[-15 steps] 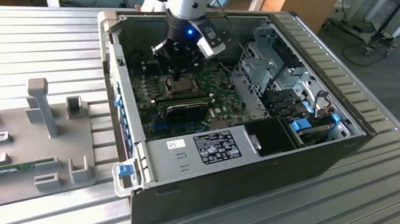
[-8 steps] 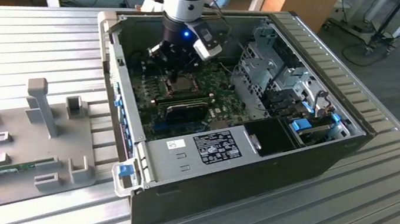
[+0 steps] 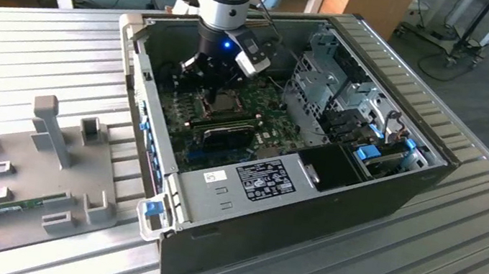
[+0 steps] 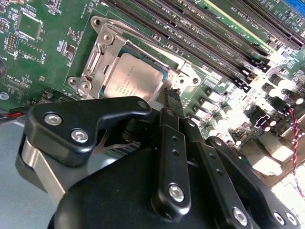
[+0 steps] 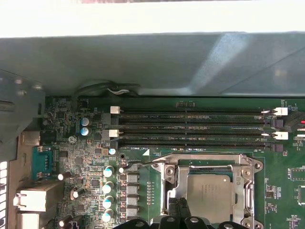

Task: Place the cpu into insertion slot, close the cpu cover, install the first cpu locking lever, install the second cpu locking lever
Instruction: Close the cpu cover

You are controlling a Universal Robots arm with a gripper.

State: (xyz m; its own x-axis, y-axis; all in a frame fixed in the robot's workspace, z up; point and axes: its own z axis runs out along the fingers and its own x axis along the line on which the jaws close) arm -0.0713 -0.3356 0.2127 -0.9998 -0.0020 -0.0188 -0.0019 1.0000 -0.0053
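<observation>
On slatted counter (image 3: 45, 42), open computer case (image 3: 311, 212) with green circuit board (image 4: 43, 52) inside; insertion slot (image 5: 167, 172) just ahead of the fingers (image 4: 171, 102), cpu cover (image 5: 248, 191) lying down over it, cpu (image 5: 208, 191) seated in its window just beyond the tips; fingers drawn together, nothing seen between them, tips at the cover's near edge.

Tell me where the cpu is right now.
The cpu lies seated in the insertion slot on the green board, next to the long black memory slots; in both wrist views the gripper hangs at its edge.
</observation>
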